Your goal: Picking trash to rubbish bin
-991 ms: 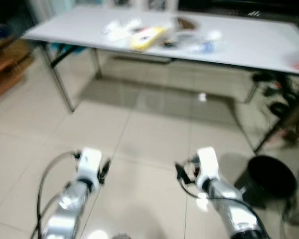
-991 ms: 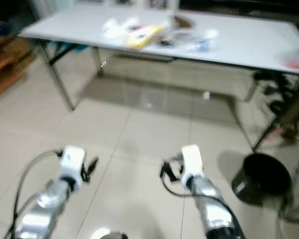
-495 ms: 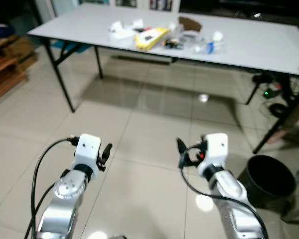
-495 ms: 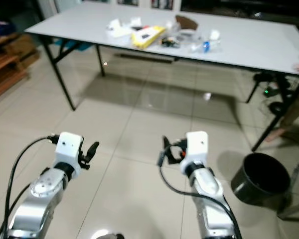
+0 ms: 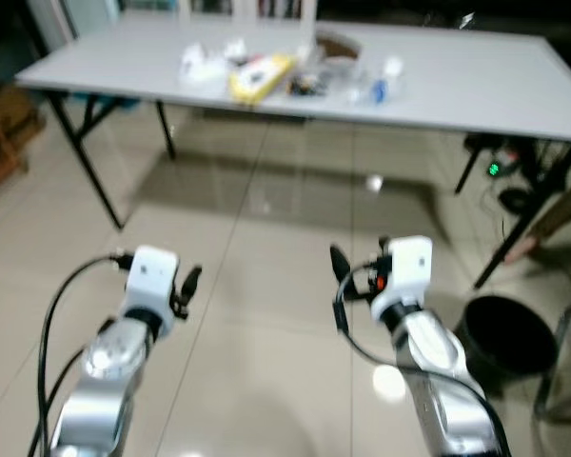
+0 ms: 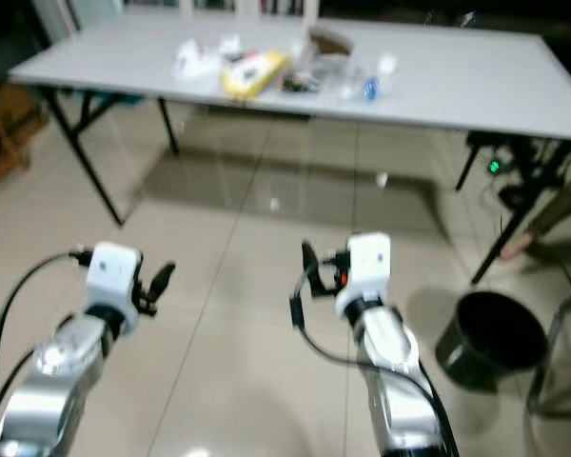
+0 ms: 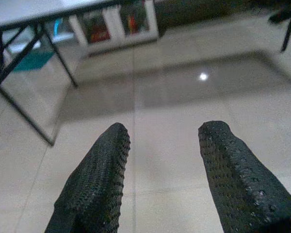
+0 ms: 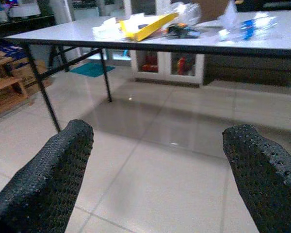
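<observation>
The robot stands on the tiled floor (image 5: 266,314) a good way back from a long white desk (image 5: 476,81), both arms raised in front of it at roughly the same height. The left end effector (image 7: 162,160) has its two black fingers spread apart with nothing between them, just floor beyond. The right end effector (image 8: 157,160) is spread wider, also empty, and looks straight at the desk edge, which suggests the arms are held ready for a reach, not mid-grasp.

The trash sits bunched together toward the middle-left of the desk top: a yellow packet (image 5: 257,76) lying flat, white crumpled wrappers (image 5: 200,65) just beside it on the robot's left, some dark bits (image 5: 306,86) near the packet, a clear plastic bottle with a blue label (image 5: 376,89) to the right, and a brown round thing (image 5: 338,43) behind them that I cannot make out. All of it is well out of either arm's reach from here.

The black rubbish bin (image 5: 509,338) stands on the floor to the robot's right, near the desk's right leg and open at the top, so a carry from desk to bin should be short. My guess is that the step in hand is the approach: it needs to walk closer before anything can be picked.
</observation>
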### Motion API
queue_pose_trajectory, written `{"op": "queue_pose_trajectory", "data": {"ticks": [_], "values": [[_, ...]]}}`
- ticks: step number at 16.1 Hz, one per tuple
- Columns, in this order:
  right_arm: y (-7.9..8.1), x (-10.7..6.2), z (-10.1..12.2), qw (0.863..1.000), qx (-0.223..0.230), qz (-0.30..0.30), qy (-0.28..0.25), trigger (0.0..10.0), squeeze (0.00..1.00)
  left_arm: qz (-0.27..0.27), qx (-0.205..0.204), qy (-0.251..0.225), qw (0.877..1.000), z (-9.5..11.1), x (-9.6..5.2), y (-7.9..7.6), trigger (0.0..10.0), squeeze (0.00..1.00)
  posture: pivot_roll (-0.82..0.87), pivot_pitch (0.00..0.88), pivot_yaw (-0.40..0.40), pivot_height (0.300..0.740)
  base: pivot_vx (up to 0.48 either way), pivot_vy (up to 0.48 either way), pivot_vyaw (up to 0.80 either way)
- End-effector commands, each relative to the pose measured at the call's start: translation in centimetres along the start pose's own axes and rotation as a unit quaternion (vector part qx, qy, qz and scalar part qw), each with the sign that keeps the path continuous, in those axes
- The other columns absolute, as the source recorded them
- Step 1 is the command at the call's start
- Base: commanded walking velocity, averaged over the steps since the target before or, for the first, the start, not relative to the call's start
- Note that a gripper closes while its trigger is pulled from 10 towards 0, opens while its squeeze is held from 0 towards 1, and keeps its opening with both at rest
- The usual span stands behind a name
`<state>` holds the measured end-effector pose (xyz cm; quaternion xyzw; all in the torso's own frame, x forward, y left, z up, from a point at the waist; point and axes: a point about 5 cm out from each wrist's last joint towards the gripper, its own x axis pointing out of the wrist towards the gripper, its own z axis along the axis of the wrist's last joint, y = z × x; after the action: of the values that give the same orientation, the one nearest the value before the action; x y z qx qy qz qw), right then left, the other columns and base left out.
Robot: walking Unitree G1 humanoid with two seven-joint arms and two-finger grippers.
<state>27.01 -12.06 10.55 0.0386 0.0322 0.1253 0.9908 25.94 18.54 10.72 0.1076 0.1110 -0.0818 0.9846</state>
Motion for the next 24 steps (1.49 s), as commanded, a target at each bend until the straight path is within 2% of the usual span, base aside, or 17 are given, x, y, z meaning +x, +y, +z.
{"op": "queue_pose_trajectory", "data": {"ticks": [1, 2, 7, 13, 15, 18, 20, 24], "values": [[-0.5, -0.2, 0.2, 1.000, 0.000, -0.013, -0.002, 10.0, 0.00, -0.017, 0.002, 0.008, 1.000, -0.1, -0.1, -0.8, 10.0, 0.00, -0.04, 0.053, 0.005, 0.740, 0.394, 0.000, 0.00], [-0.5, -0.2, 0.1, 1.000, 0.009, -0.015, -0.001, 10.0, 0.00, -0.021, 0.005, 0.011, 1.000, -0.3, -0.2, -1.0, 10.0, 0.00, -0.04, 0.052, 0.005, 0.740, 0.394, 0.000, 0.00], [-0.4, -0.2, 0.3, 1.000, 0.000, -0.008, -0.003, 10.0, 0.00, -0.026, 0.012, 0.014, 0.999, -0.4, -0.4, -1.1, 10.0, 0.00, -0.04, 0.048, 0.002, 0.740, 0.394, 0.000, 0.00], [-0.5, 0.2, 1.1, 1.000, -0.009, -0.016, -0.019, 10.0, 0.00, -0.029, 0.011, -0.017, 0.999, 1.6, 0.5, -0.9, 10.0, 0.00, -0.05, 0.039, 0.005, 0.740, 0.418, 0.000, 0.00], [-0.7, 0.4, 1.2, 0.999, 0.006, -0.027, -0.021, 10.0, 0.00, -0.032, 0.016, -0.020, 0.999, 1.8, 0.8, -0.9, 10.0, 0.00, -0.05, 0.040, 0.013, 0.740, 0.428, 0.000, 0.00], [-1.4, 0.3, 1.1, 0.999, 0.008, -0.048, -0.020, 10.0, 0.00, -0.036, 0.015, -0.031, 0.999, 2.6, 1.4, -0.9, 10.0, 0.00, -0.06, 0.038, 0.029, 0.740, 0.429, 0.000, -0.75], [-1.3, 0.2, 1.0, 0.998, 0.012, -0.053, -0.018, 10.0, 0.00, -0.040, 0.023, -0.030, 0.999, 2.6, 1.5, -0.8, 10.0, 0.00, -0.06, 0.036, 0.041, 0.740, 0.431, 0.000, -0.61], [-0.8, 0.3, 0.5, 0.998, 0.016, -0.059, -0.011, 10.0, 0.00, -0.045, 0.029, -0.032, 0.998, 3.0, 1.9, -0.4, 10.0, 0.00, -0.05, 0.041, 0.059, 0.740, 0.430, 0.000, 0.00]]}}
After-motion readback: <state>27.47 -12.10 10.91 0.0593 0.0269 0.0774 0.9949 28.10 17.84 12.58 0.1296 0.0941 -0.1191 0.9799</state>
